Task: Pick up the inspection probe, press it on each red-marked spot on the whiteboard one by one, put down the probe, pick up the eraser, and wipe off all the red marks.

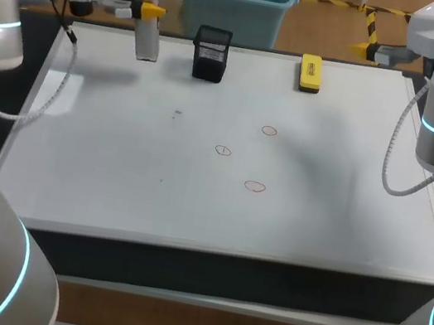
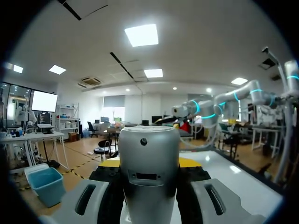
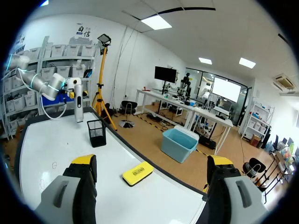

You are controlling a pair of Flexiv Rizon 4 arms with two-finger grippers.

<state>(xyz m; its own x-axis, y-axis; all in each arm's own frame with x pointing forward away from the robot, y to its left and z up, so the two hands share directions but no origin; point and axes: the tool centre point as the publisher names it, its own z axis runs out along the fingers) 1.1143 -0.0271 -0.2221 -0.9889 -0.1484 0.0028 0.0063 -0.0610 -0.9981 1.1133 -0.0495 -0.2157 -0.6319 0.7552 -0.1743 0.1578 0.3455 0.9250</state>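
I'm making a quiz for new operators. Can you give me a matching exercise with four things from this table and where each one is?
Things:
1. inspection probe
2. eraser
3. black mesh holder
4. red marks

Places:
A. middle of the whiteboard
B. far edge of the board, right of the mesh holder
C. between the jaws of the left gripper
D. far edge of the board, between probe and eraser

Pairs: 1-C, 2-B, 3-D, 4-A
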